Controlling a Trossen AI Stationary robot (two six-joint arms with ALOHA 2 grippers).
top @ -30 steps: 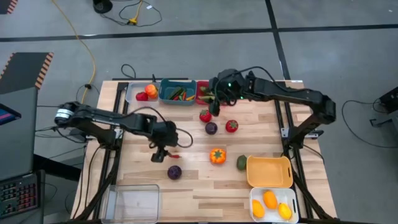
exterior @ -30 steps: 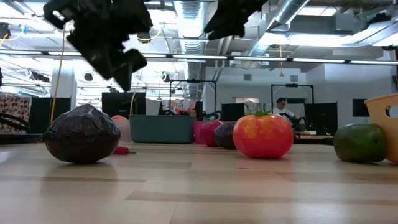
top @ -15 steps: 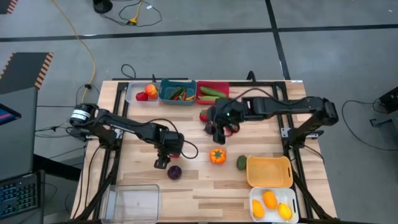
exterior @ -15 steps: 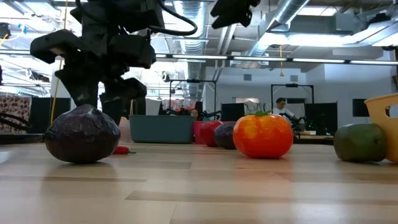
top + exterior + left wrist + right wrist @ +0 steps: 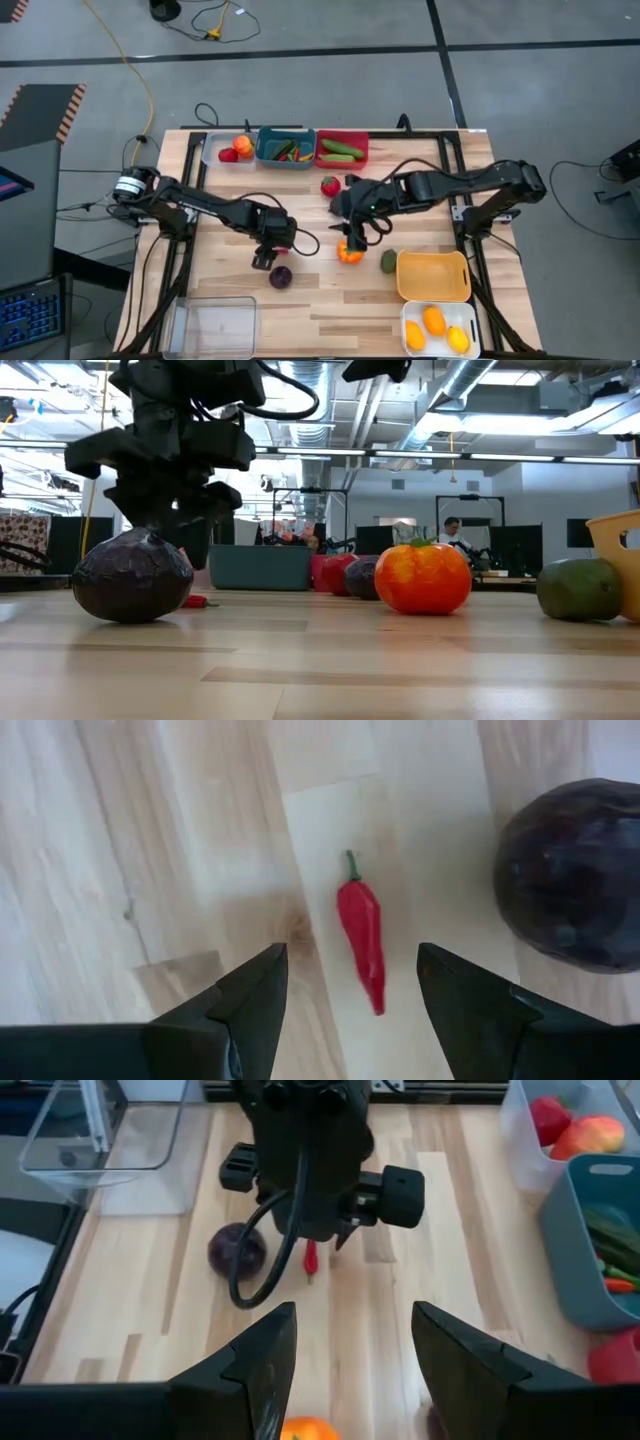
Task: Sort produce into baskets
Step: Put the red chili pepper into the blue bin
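1. Reading for brands or labels turns up nothing legible on any bin or toy.
2. Left gripper (image 5: 345, 1010) hangs spread over the chili (image 5: 362, 933), which lies on the table (image 5: 320, 310) between its fingers, untouched, just beside the purple cabbage (image 5: 281, 277).
3. Right gripper (image 5: 350, 1370), fingers apart, hovers right above the orange pepper (image 5: 349, 253), well right of the cabbage.
4. From above, the left gripper hides part of the chili; the right arm covers part of the pepper.
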